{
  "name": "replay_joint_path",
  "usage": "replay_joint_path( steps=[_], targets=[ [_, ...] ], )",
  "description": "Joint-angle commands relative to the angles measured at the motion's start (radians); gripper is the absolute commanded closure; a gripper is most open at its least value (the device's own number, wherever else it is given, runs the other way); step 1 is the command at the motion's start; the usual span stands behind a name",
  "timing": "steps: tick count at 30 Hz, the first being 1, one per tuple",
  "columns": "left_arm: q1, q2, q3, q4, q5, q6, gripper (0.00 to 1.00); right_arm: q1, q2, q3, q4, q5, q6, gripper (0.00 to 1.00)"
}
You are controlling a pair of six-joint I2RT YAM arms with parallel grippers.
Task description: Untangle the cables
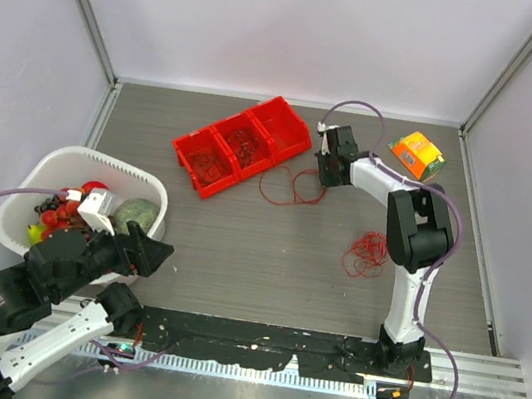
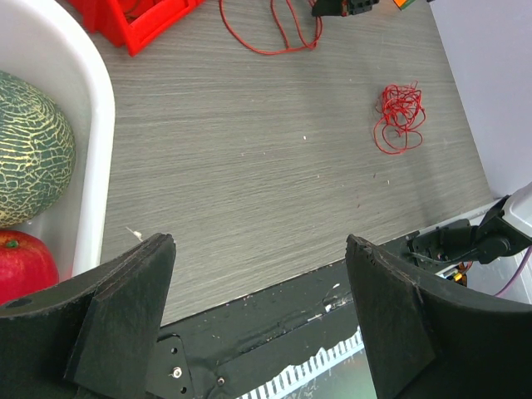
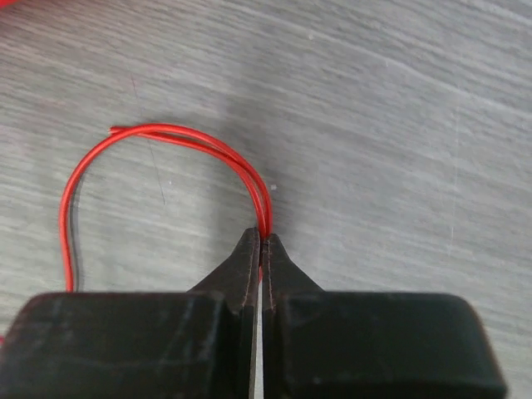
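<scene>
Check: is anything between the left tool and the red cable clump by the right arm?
Nothing visible. Only table surface lies between the left tool, which is open, and the clump.

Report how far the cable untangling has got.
Done: one red wire looks pulled free into loose loops beside the bin. In hand: the right gripper is shut on that wire's strands. Remaining: the separate red clump is tangled, and more wires sit in the bin. The left gripper hangs open, idle.
</scene>
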Motion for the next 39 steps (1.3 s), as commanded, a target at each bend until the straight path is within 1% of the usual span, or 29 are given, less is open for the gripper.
replay_joint_path(
  steps=[1, 3, 8, 11, 15, 17, 19, 22, 25, 29, 32, 34, 37, 39],
  targets=[
    [0.003, 0.019, -0.002, 0.036, 0.016, 0.016, 0.12, 0.006, -0.186, -0.036, -0.027, 0.045, 0.08, 0.99],
    [0.003, 0.016, -0.002, 0.036, 0.013, 0.016, 0.12, 0.006, -0.278, -0.079, -0.023, 0.059, 0.108, 0.99],
    [0.004, 0.021, -0.003, 0.038, 0.016, 0.017, 0.13, 0.01, -0.419, -0.154, -0.01, 0.135, 0.149, 0.99],
    [0.003, 0.027, -0.002, 0.038, 0.019, 0.019, 0.12, 0.01, -0.482, -0.156, -0.009, 0.174, 0.155, 0.99],
    [0.001, 0.032, 0.0, 0.039, 0.02, 0.02, 0.12, 0.01, -0.516, -0.091, -0.015, 0.195, 0.184, 0.99],
    [0.003, 0.03, 0.0, 0.039, 0.022, 0.019, 0.12, 0.01, -0.513, -0.042, -0.035, 0.195, 0.207, 0.99],
    [0.003, 0.026, -0.002, 0.039, 0.02, 0.02, 0.13, 0.01, -0.492, 0.054, -0.082, 0.191, 0.229, 0.99],
    [0.003, 0.016, -0.002, 0.038, 0.019, 0.02, 0.12, 0.01, -0.473, 0.094, -0.115, 0.188, 0.257, 0.99],
    [0.003, 0.007, -0.003, 0.038, 0.016, 0.019, 0.12, 0.01, -0.424, 0.142, -0.209, 0.189, 0.28, 0.99],
    [0.003, -0.002, -0.002, 0.038, 0.017, 0.02, 0.12, 0.01, -0.4, 0.067, -0.219, 0.182, 0.318, 0.99],
    [0.003, 0.001, -0.002, 0.039, 0.019, 0.022, 0.12, 0.01, -0.392, 0.015, -0.208, 0.146, 0.358, 0.99],
    [0.003, 0.0, -0.002, 0.039, 0.02, 0.022, 0.12, 0.01, -0.38, -0.016, -0.204, 0.097, 0.396, 0.99],
    [0.003, 0.004, -0.002, 0.039, 0.02, 0.022, 0.12, 0.01, -0.34, -0.062, -0.175, 0.036, 0.408, 0.99],
    [0.003, 0.007, -0.002, 0.039, 0.02, 0.023, 0.12, 0.01, -0.302, -0.061, -0.159, 0.005, 0.402, 0.99]
  ],
)
